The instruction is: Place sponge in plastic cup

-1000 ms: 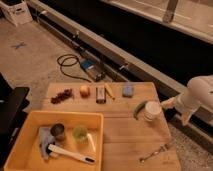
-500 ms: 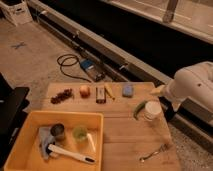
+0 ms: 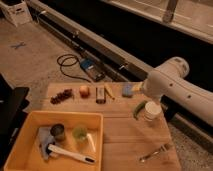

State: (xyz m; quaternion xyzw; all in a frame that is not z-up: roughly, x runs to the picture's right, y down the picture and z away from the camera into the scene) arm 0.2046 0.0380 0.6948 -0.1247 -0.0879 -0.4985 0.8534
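Gripper (image 3: pixel 140 90) high over the far edge of the table (image 3: pixel 125 145), at the end of the white arm reaching in from the right. Fingers mostly hidden by the arm's own bulk; they read as spread apart, nothing between them.

Sponge (image 3: pixel 128 90): small blue block lying flat on the wood, on the side of the fingers away from the arm. Cannot tell whether they touch it. Brown bar (image 3: pixel 100 94) and orange fruit (image 3: pixel 84 91) lie farther out past the sponge.

Plastic cup (image 3: pixel 80 133): upright in the yellow bin (image 3: pixel 30 117), well apart from the fingers, toward the near corner of the table, dark tin (image 3: pixel 58 131) just beside it. White cup (image 3: pixel 152 110) stands below the fingers on the near side.

Handling, judged: sponge light, soft, will squash and not slip. Pinch across the short sides, mid-length, low to the board. Cup looks light, easily tipped; release from directly above the mouth.
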